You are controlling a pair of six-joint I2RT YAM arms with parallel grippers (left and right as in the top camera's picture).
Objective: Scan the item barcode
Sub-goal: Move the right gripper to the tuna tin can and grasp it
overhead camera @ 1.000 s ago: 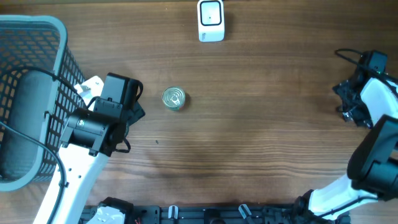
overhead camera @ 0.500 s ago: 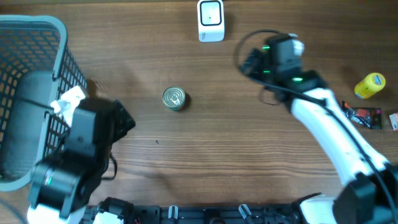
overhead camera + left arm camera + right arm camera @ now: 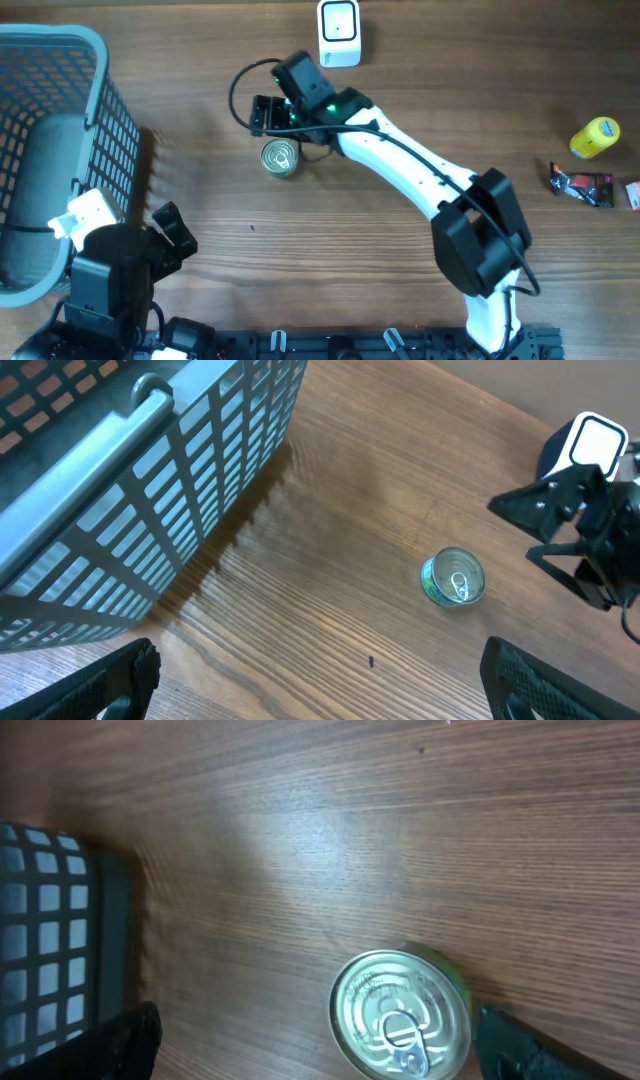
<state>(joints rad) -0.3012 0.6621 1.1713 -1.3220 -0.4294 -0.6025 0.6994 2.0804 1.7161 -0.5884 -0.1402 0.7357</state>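
A small tin can [image 3: 280, 158] with a pull-tab lid stands upright on the wooden table; no barcode shows on it. The white scanner [image 3: 339, 33] stands at the back edge. My right gripper [image 3: 268, 125] has reached across and hovers open just behind the can. In the right wrist view the can [image 3: 402, 1015] lies between the two fingers, closer to the right one, and the gripper [image 3: 315, 1045] touches nothing. My left gripper [image 3: 168, 235] sits open and empty at the front left. The left wrist view [image 3: 330, 690] looks over bare table toward the can [image 3: 455, 577].
A grey plastic basket [image 3: 100, 60] fills the left edge and is empty. At the far right lie a yellow item [image 3: 597, 137] and a dark packet [image 3: 583, 185]. The right arm [image 3: 420, 175] stretches diagonally over the table's middle.
The right arm swung from the far right across the table to just behind the can. The left arm pulled back from beside the can toward the front left corner.
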